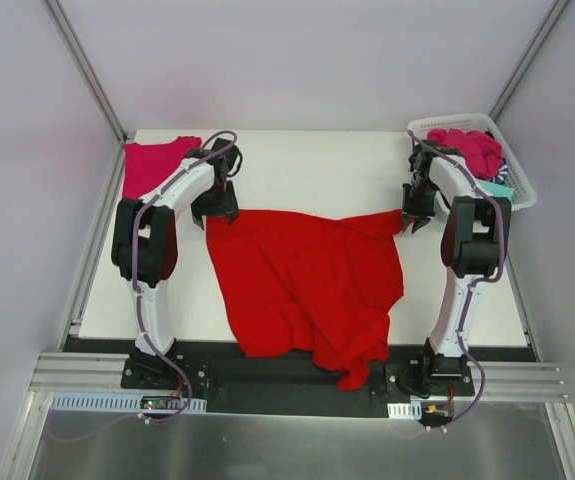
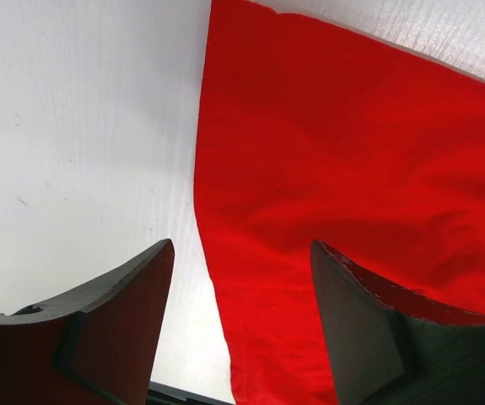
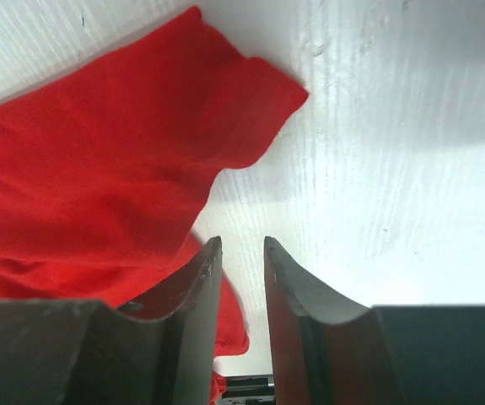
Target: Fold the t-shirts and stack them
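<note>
The red t-shirt (image 1: 302, 280) lies spread over the middle of the white table (image 1: 297, 170). Its far edge runs nearly straight between the two grippers, and its near hem spills past the table's near edge onto the black base rail (image 1: 267, 380). The left gripper (image 1: 217, 208) hangs over the shirt's far-left corner with its jaws released and wide apart. From the left wrist, the cloth's straight side edge runs under the gap with bare table beside it, and nothing is between the fingers (image 2: 115, 321). The right gripper (image 1: 414, 215) is at the shirt's far-right corner, where a short sleeve ends in a blunt tip. Its jaws stand only narrowly apart, bare table shows between their tips, and they grasp nothing, while the cloth lies just to one side. Open table runs along the far edge behind the shirt and down both sides of it. A magenta-pink shirt (image 1: 152, 165) lies flat at the far-left corner, close behind the left arm. A white lattice basket (image 1: 522, 185) at the far-right corner holds a crumpled magenta shirt (image 1: 467, 148) and a bit of teal cloth (image 1: 497, 187). The tabletop is matt with a faint grain, and pale plain walls enclose it. The red cloth is soft and matt, smooth at the left and rumpled in shallow folds toward the right and the near edge.
</note>
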Tool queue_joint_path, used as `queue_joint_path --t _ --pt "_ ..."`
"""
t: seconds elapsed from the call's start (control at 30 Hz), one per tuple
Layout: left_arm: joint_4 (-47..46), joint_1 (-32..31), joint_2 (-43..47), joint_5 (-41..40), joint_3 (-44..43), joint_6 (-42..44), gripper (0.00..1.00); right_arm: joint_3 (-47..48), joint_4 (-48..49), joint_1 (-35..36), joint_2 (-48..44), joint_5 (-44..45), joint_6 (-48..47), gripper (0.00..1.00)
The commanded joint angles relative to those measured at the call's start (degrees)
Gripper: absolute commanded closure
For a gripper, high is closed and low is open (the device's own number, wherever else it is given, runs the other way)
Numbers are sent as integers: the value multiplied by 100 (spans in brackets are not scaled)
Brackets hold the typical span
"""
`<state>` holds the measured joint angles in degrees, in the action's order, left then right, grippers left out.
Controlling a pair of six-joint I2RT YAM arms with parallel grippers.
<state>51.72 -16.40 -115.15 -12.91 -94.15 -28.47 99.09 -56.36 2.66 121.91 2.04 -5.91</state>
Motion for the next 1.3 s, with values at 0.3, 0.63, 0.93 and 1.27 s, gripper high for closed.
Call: queue_joint_path --t 0.3,0.63,0.93,1.27 --pt "101 32 292 34 2 -18 34 -284 -121 1219 -273 551 125 70" --pt "110 -21 415 -80 72 -10 34 -417 -51 1334 -387 823 143 69" --pt "-13 -223 625 -887 186 -167 34 -503 308 2098 -1133 2649 -593 68" --pt "-277 -240 872 -1083 424 -194 34 -986 643 3390 -1126 4014 -1114 67"
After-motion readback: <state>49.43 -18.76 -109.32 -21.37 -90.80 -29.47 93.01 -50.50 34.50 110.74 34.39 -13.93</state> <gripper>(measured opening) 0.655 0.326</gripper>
